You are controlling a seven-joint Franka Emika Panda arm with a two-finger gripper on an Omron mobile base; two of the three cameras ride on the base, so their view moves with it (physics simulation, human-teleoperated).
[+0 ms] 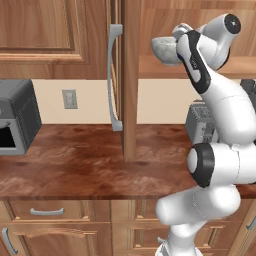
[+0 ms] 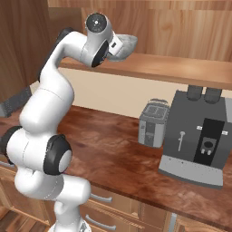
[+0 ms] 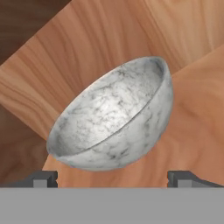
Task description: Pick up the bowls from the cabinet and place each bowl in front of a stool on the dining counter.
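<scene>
- The marbled bowl (image 3: 114, 113) is sitting on the cabinet shelf (image 2: 181, 68).
- The gripper (image 3: 112, 177) is facing it, fingers spread wide, gripping nothing.
- Advance until one finger is passing inside the rim, then close on the wall.

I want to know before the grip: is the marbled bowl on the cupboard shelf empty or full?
Empty. The hand view looks into the marbled bowl and shows only its bare grey-white inside, with nothing in it.

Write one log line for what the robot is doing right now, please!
stage: reaching into cabinet | gripper: open, empty | target: marbled bowl on shelf, not gripped | counter: toaster, coffee machine
</scene>
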